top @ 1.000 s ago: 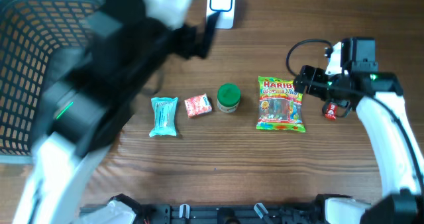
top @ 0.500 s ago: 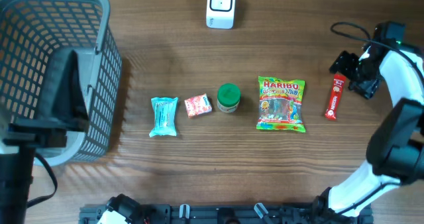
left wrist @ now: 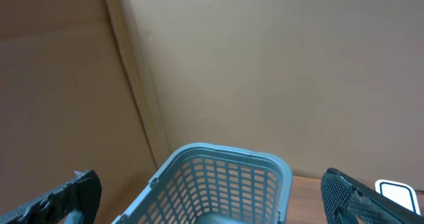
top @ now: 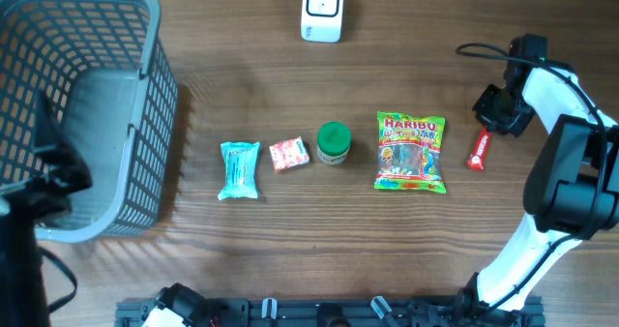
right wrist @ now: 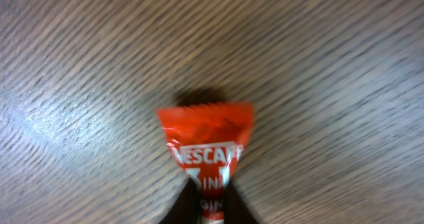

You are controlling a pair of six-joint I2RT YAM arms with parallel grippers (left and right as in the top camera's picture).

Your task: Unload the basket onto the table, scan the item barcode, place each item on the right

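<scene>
The item is a red Nescafe sachet (top: 478, 149) lying on the wooden table at the right. My right gripper (top: 493, 121) is shut on its upper end. The right wrist view shows the sachet (right wrist: 205, 138) pinched into a narrow waist between my two dark fingers (right wrist: 187, 209), its free end fanned out over the wood. The white barcode scanner (top: 322, 8) stands at the back centre, well away from the sachet. My left gripper (left wrist: 209, 187) is open with nothing between its fingers, held high at the far left and looking level at the wall.
A grey mesh basket (top: 155, 37) fills the left side. A row lies mid-table: a teal packet (top: 239, 169), a small pink packet (top: 288, 154), a green-lidded jar (top: 334, 142) and a Haribo bag (top: 410, 151). The right arm's cable loops behind it.
My right gripper has shut on the sachet, whose lower end has swung slightly left. The left arm swept from over the table to the far left a second ago.
</scene>
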